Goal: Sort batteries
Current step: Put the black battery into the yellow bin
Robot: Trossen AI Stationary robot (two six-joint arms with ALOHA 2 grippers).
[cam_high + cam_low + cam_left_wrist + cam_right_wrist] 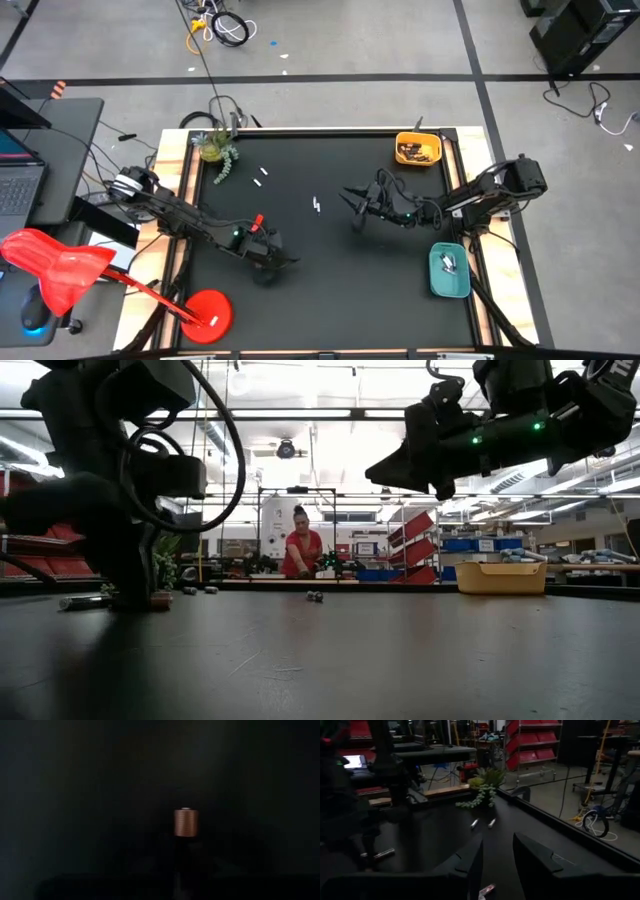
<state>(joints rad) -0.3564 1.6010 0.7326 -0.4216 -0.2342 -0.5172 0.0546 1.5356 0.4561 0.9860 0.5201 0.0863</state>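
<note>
From overhead, the black tabletop carries loose batteries: two pale ones in the upper left, near a small potted plant, and another pair at the middle. The yellow tray sits at the upper right and the teal tray at the lower right, each holding some batteries already. The left gripper is down on the tabletop at lower centre-left; the right gripper hangs right of centre, near the middle pair.

At table height, the left gripper stands on the surface at the left of the frame with a battery lying beside it. The right gripper is raised clear at the upper right.

The left wrist view is dark; a coppery battery end shows mid-frame, seemingly pinched between the jaws, which are nearly pressed together.

The right wrist view shows its jaws spread and empty, a reddish battery on the tabletop just below them.

Batteries are small, rigid, smooth cylinders, light but prone to roll; I would pinch across the middle of the body, jaws square to its length.
</note>
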